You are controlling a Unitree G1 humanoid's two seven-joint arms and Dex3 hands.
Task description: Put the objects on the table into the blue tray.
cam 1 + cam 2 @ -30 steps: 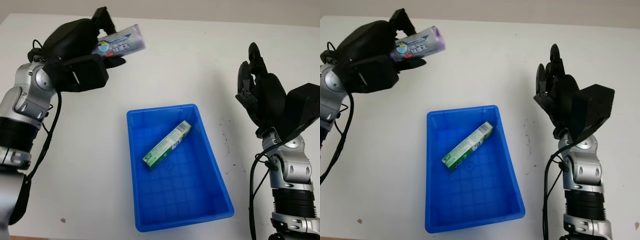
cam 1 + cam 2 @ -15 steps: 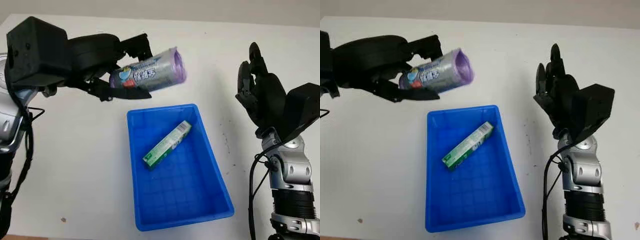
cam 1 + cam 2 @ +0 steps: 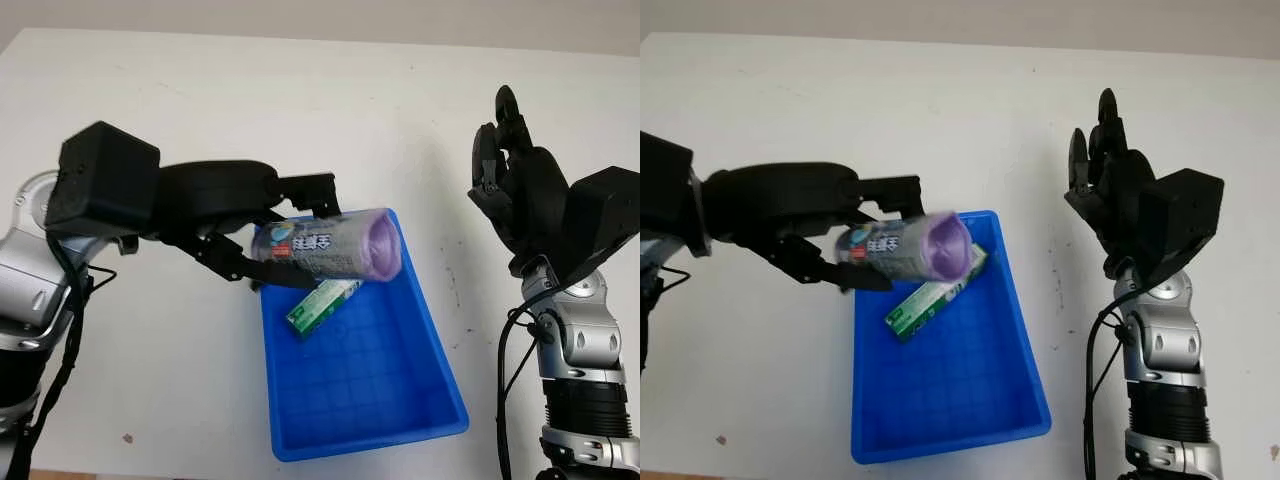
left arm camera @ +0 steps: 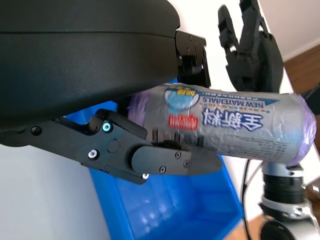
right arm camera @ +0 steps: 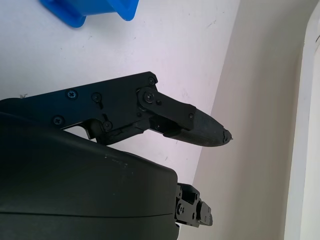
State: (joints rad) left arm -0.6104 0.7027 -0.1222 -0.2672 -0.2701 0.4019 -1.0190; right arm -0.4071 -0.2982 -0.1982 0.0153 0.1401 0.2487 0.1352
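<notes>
Fingers [image 3: 300,190] of the left hand [image 3: 235,215] are curled round a purple roll of bags [image 3: 330,245], holding it lying sideways at the centre of the left eye view, over the upper left corner of the blue tray [image 3: 440,385]. A green box [image 3: 322,305] lies inside the tray, partly under the roll. The right hand [image 3: 515,185] stands raised at the right of the frame, holding nothing, well apart from the tray. The white table [image 3: 400,110] around the tray carries no other object that can be made out.

Right eye view: same arrangement; the roll's purple end faces the camera above the tray's upper edge.

Left wrist view: the roll crosses the middle of the frame, clamped between black fingers above and below. Its label reads "NEW MATERIALS", with large Chinese characters and a red patch too small to read. Blue tray floor sits beneath.

Right wrist view: one black finger juts toward the right centre over bare table; a tray corner shows at the upper left.

Assessment: one item is deposited; the roll is over the tray but not yet released. Judged nearly complete, pending release.
</notes>
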